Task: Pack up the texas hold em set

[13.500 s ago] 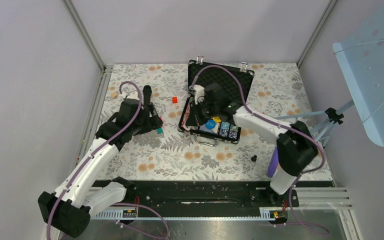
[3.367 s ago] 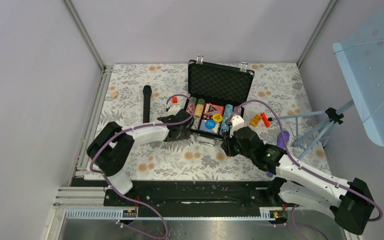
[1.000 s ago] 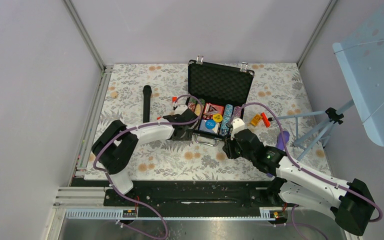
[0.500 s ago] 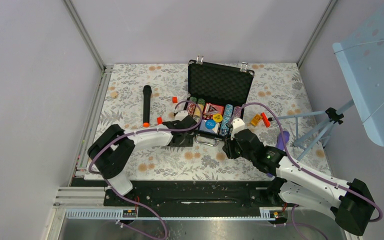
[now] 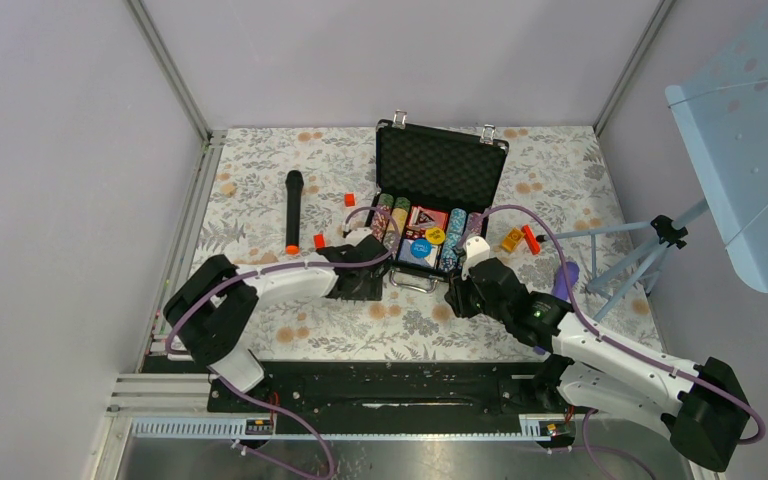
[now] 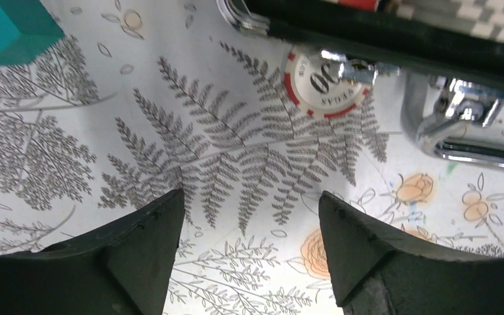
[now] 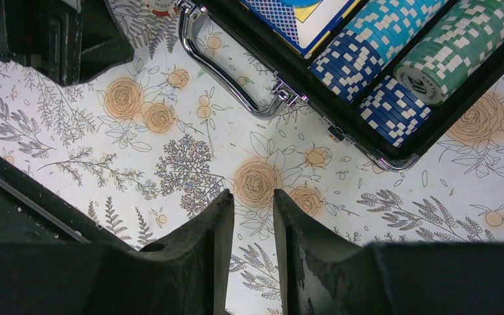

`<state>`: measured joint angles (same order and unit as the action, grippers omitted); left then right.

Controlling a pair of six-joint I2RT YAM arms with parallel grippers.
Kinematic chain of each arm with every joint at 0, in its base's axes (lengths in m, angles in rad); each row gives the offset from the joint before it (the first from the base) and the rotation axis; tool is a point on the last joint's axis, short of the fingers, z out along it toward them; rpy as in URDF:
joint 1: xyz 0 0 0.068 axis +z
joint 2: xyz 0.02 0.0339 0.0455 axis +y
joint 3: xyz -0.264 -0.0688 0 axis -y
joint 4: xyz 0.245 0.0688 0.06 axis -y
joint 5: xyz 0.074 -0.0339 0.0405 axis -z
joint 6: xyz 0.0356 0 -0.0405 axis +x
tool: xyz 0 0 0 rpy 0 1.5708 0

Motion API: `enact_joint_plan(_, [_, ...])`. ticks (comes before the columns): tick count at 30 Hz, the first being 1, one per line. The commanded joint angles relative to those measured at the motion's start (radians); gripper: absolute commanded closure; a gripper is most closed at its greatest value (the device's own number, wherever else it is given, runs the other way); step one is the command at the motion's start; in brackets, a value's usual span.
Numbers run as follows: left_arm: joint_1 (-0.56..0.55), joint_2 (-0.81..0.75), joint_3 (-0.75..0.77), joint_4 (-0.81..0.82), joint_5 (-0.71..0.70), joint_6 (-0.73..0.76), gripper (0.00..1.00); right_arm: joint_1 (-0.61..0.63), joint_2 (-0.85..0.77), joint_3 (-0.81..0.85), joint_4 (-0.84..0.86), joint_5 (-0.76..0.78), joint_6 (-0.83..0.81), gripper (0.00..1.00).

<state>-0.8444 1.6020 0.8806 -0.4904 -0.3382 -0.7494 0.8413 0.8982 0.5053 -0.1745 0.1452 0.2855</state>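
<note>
The left wrist view shows one loose poker chip, red and white, flat on the table just ahead of the left gripper. Those fingers are spread wide and hold nothing. The chip touches the front of the black briefcase. A teal block sits far ahead, off to the left. The top view does not show that chip, but it shows the lid standing up. The right gripper has its fingers close together with a thin gap, pinching nothing. Ahead of them, chip rows lie in the briefcase.

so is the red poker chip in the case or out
Out: the red poker chip lies flat on the floral table cover, just outside the briefcase.
</note>
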Motion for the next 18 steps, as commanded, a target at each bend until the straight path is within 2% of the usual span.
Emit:
enact_joint_plan(1, [0.036,0.029,0.071,0.058,-0.005,0.060,0.24,-0.004,-0.024,0.000,0.009,0.006,0.009,0.64])
enact_joint_plan(10, [0.092,0.101,0.124,0.201,0.099,0.098,0.22,-0.004,-0.052,-0.020,-0.015,0.035,-0.007,0.64])
enact_joint_plan(18, [0.094,0.187,0.184,0.221,0.113,0.103,0.22,-0.004,-0.044,-0.018,-0.015,0.034,-0.018,0.64])
